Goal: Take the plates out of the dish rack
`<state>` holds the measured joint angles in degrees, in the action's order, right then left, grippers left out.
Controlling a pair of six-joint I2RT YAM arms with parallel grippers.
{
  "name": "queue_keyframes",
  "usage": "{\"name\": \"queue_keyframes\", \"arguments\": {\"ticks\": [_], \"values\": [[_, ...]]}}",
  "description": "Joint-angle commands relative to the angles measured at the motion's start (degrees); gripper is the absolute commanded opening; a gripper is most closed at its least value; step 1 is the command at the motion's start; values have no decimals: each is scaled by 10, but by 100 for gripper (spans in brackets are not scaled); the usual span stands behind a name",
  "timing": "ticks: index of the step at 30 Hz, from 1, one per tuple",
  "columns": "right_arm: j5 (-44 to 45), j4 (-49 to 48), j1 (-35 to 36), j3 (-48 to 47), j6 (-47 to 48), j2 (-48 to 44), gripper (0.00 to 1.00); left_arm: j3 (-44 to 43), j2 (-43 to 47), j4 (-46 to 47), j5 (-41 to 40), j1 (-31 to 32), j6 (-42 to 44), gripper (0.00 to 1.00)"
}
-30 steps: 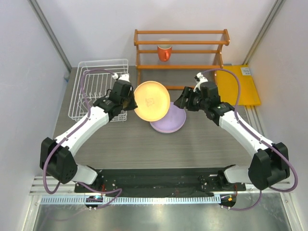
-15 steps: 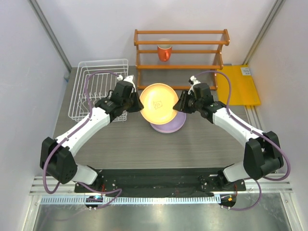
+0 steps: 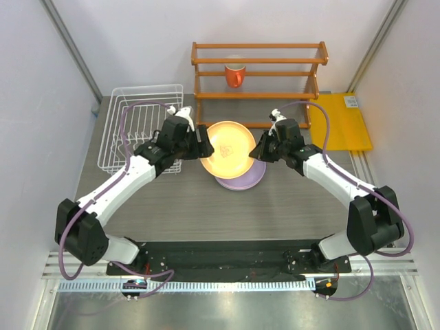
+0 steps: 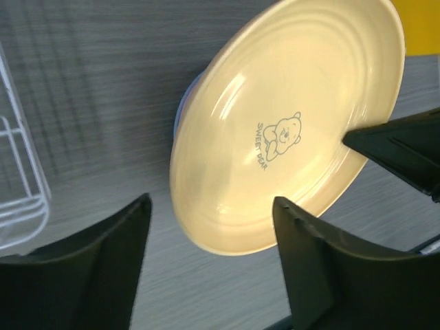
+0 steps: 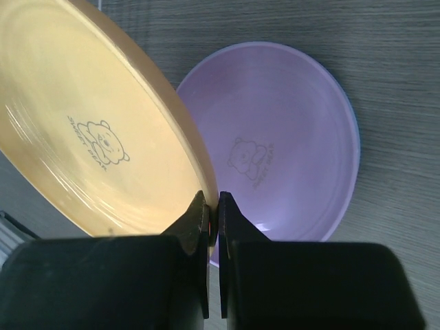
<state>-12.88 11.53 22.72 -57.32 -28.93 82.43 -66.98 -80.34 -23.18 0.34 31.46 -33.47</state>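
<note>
Right wrist: tilted orange-yellow plate (image 5: 82, 124), rim clamped in right pincer (image 5: 213, 206) (left pincer (image 4: 211, 203) apart).

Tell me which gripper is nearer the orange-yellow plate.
Right. The right gripper is clamped on the rim of the orange-yellow plate; the left gripper stands open at its opposite rim.

Orange wooden shelf (image 3: 275, 95) stands at far edge of grey surface (image 3: 179, 206). Orange mug (image 3: 234, 75) upright inside shelf. Flat yellow board (image 3: 344, 120) just beside shelf, right side.
</note>
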Motion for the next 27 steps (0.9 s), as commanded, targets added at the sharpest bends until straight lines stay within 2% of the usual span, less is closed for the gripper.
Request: {"name": "queue_keyframes", "arguments": {"ticks": [1,8,13,16,18,21,25,27], "values": [[41,20,-10,-27,4,2,1,2,38,15,-66,3,19,78],[57,105,-39,-50,20,22,1,29,90,-2,-214,3,45,81],[42,128,-44,-58,29,43,1,57,130,2,-303,3,61,84],[33,137,-44,-64,34,53,2,73,147,7,-333,3,70,85],[30,141,-44,-65,37,55,4,84,154,12,-340,3,72,91],[24,146,-44,-68,43,64,6,97,166,20,-339,3,79,93],[17,147,-45,-71,45,72,16,98,168,21,-341,3,84,94],[11,147,-44,-73,48,76,18,98,168,18,-345,3,88,94]]}}
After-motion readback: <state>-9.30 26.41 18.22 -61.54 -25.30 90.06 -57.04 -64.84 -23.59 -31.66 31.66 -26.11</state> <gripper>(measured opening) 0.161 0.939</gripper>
